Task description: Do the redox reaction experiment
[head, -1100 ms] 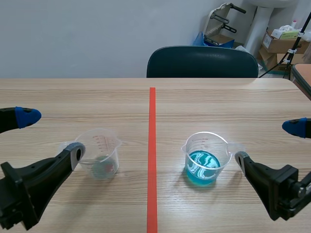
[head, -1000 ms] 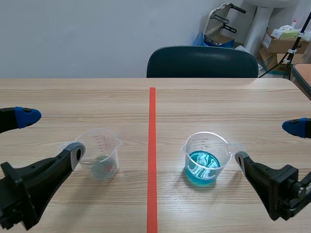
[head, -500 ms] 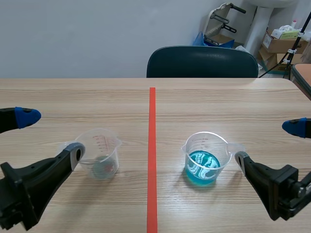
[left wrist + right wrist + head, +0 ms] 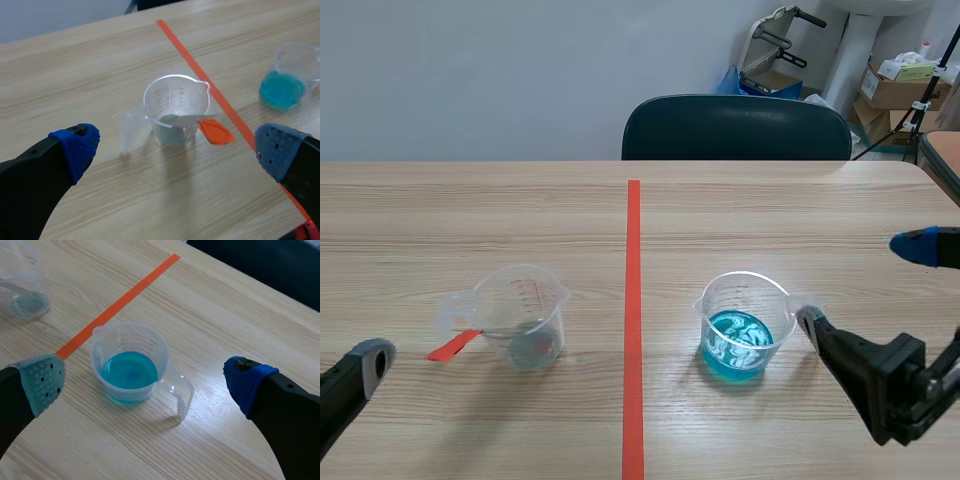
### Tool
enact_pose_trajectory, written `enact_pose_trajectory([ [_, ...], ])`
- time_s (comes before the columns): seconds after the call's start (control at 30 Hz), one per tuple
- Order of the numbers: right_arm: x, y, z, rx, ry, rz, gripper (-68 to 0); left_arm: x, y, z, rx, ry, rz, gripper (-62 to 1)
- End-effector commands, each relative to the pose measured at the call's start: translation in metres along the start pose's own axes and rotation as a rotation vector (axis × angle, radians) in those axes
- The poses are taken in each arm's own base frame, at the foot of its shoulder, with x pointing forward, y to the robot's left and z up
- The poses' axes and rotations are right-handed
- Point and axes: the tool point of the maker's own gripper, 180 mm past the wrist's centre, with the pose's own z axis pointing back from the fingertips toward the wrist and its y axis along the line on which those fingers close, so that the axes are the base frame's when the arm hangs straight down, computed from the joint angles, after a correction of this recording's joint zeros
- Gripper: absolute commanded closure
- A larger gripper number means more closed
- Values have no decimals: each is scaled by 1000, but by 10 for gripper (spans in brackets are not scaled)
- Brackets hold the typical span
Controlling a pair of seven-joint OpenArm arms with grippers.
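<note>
The bench (image 4: 770, 210) carries two clear plastic cups, one on each side of the red tape line. Both the left claw (image 4: 175, 145) and the right claw (image 4: 145, 380) stand wide, holding nothing. The blue-liquid cup (image 4: 744, 322) lies ahead of the right claw; expect it to be light, thin-walled and slippery, so grip across the wall or by its handle (image 4: 179, 392), level. The spoon cup (image 4: 523, 312) lies ahead of the left claw; its greyish contents are unclear, and only the spoon (image 4: 452, 346) tip shows orange
</note>
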Motion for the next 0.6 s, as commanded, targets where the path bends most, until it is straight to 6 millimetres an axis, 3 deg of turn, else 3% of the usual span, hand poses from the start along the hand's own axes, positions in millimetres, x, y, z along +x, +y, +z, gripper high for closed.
enact_pose_trajectory([
  [0.0, 15, -4, -5, 10, -55, 23, -679, 8, 0, 2, 27, -23, 13, -623],
  [0.2, 37, 10, -20, 129, -113, 117, -679, -2, 17, 18, 144, 20, 38, -623],
  [0.37, 51, 39, -39, 269, -140, 235, -679, -8, 25, 30, 200, 47, 47, -623],
  [0.57, 59, 74, -63, 378, -138, 409, -679, 2, 24, 31, 207, 9, 39, -623],
])
